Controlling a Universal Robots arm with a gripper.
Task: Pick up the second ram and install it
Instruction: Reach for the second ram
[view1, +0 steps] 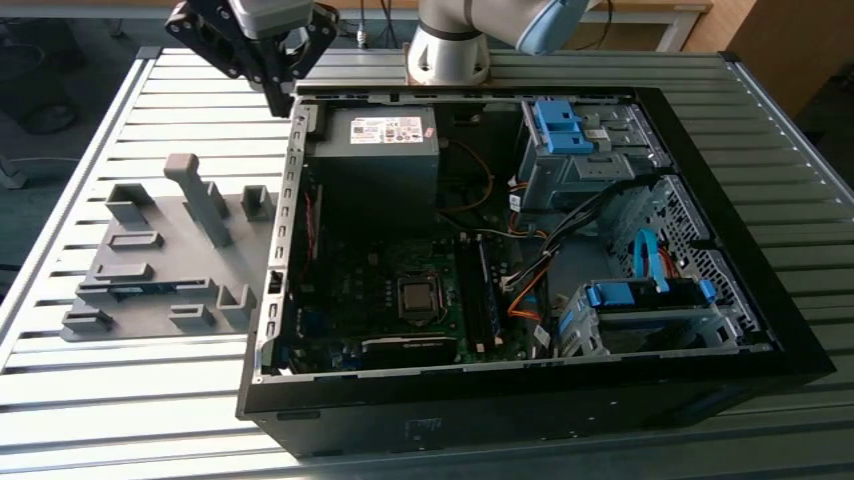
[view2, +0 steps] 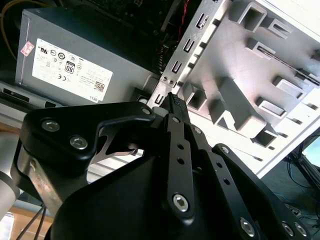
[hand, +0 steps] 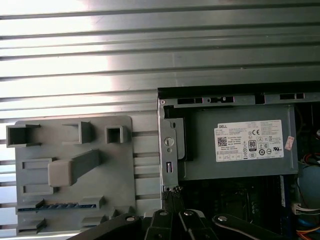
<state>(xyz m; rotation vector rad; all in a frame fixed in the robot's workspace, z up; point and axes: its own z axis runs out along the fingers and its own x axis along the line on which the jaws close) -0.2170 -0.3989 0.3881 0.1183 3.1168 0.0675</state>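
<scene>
Gripper (view1: 280, 100) hovers over rear corner of open computer case (view1: 296, 130), fingers pressed together tip to tip, nothing held. In second wrist view gripper (view2: 173, 100) tips meet with no gap. Power supply (view1: 380, 135) just beside tips on one side, grey holder tray (view1: 174, 262) on other, both lower, on slatted table (view1: 120, 400). Second ram (view1: 140, 288) sits in slot at tray end farthest from gripper, well apart, untouched. In first wrist view ram (hand: 60, 205) shows as blue strip in tray slot

Grey tray (view1: 167, 250) blocks flank the second ram (view1: 134, 288), open above; the case wall (view1: 284, 215) rises alongside.
</scene>
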